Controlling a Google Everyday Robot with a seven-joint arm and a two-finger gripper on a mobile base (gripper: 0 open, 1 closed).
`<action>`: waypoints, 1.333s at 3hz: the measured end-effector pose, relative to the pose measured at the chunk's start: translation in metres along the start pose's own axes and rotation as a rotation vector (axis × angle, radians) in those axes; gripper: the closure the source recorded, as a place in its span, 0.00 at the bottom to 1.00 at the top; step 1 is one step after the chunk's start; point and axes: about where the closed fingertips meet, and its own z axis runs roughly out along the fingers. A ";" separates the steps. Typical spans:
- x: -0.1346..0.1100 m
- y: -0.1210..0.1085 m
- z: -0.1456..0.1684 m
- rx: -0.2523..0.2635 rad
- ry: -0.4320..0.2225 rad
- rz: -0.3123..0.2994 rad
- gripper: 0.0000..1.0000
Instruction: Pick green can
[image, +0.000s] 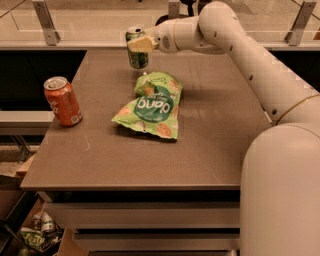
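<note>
The green can (138, 60), dark green with a silver top, is at the far side of the brown table (210, 145). My gripper (136, 45) reaches in from the right and is shut on the can's upper part, with one pale finger (142, 44) across its front. The can appears to hang slightly above the tabletop, upright. The white arm (235, 45) runs from the lower right up to the can.
A flat light green snack bag (150, 106) lies in the middle of the table, just in front of the can. An orange-red can (63, 100) stands near the left edge. A glass railing with metal posts (46, 22) runs behind the table.
</note>
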 end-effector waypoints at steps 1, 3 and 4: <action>-0.016 0.000 -0.018 -0.012 -0.009 -0.010 1.00; -0.054 0.034 -0.080 0.050 -0.012 -0.066 1.00; -0.054 0.034 -0.080 0.050 -0.012 -0.066 1.00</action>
